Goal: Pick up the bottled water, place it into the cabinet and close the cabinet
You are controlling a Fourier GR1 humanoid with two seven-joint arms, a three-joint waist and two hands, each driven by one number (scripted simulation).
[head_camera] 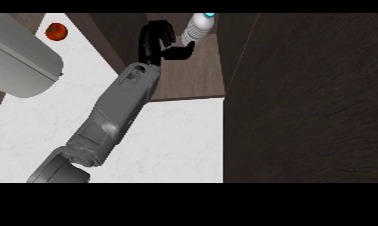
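Bottled water (pixel 198 29) leans to the right inside the open cabinet (pixel 193 77), on its brown wood floor near the back. One forearm comes up from the lower left, so probably the left hand (pixel 156 41), though the side is hard to confirm. Its fingers curve beside the bottle and the thumb tip looks to touch the lower body; they do not wrap it, and whether it counts as open or closed, cannot tell. The other hand is out of view. Dark cabinet door (pixel 303 100) stands open at right. A tomato (pixel 56 31) and a grey rounded appliance (pixel 26 62) sit on the white counter (pixel 177 140) at left. Judgement: the bottle is light, stiff clear plastic, smooth so likely slippery, tall so tippy. Best hold is mid-body, below the blue cap.
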